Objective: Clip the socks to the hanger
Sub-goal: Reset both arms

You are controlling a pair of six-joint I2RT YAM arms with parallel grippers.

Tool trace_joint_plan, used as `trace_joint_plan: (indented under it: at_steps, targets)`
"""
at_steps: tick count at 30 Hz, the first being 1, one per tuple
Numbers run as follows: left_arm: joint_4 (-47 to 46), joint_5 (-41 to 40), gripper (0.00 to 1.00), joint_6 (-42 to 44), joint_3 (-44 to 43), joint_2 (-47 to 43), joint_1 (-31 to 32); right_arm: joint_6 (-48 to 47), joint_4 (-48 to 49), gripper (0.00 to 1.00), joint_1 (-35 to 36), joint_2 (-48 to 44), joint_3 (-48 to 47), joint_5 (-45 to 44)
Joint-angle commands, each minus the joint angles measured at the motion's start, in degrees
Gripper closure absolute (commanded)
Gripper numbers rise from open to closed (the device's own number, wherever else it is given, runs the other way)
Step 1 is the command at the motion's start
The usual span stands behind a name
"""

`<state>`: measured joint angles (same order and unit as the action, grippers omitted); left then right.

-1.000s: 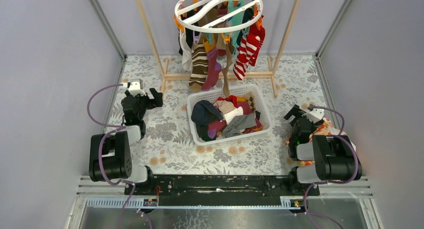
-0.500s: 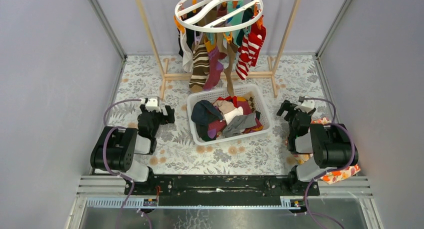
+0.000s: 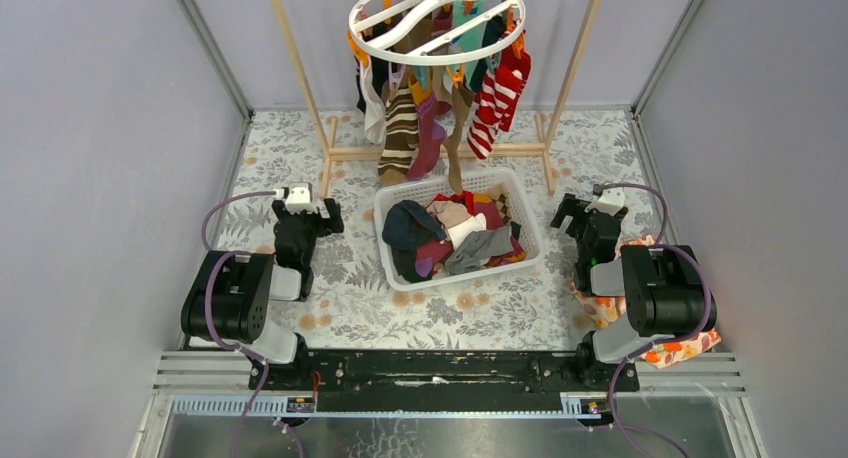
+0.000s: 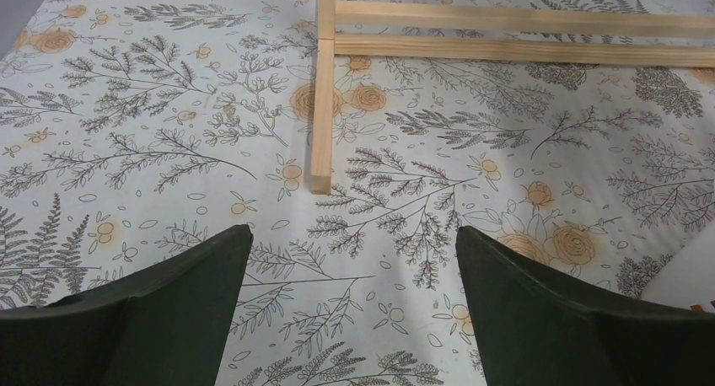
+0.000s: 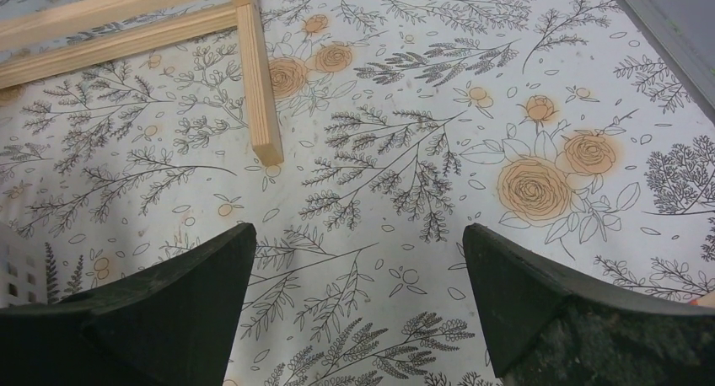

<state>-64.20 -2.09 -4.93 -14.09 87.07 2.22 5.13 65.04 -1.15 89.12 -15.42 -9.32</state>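
Across the table (image 3: 300, 158), open floral surface flanks the middle basket (image 3: 465, 276). Far edge: wooden rack (image 3: 290, 58) carrying the hanger (image 3: 357, 21), socks (image 3: 400, 128) clipped beneath, more heaped in the basket. Left gripper (image 4: 350, 260) and right gripper (image 5: 354, 260) both wide, holding nothing, above bare surface.

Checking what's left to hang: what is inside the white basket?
The basket holds a heap of loose socks; navy, grey, white and red ones show on top. Anything beneath them is covered.
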Motion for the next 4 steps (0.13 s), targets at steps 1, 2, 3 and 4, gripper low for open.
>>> trace_joint_plan:
  at_steps: [1, 2, 3, 4]
  targets:
    - [-3.5, -2.1, 0.01, 1.8, -0.5, 0.0, 0.2, -1.0, 1.7, 0.00, -0.1, -0.6, 0.0, 0.6]
    - [-3.5, -2.1, 0.01, 1.8, -0.4, 0.1, 0.2, -1.1, 1.7, 0.00, -0.1, -0.6, 0.0, 0.5]
    - [-3.5, -2.2, 0.01, 1.8, -0.4, 0.0, 0.2, -1.0, 1.7, 0.00, -0.1, -0.6, 0.0, 0.5]
    - [-3.5, -2.0, 0.01, 1.8, -0.3, 0.1, 0.2, -1.0, 1.7, 0.00, -0.1, -0.6, 0.0, 0.6]
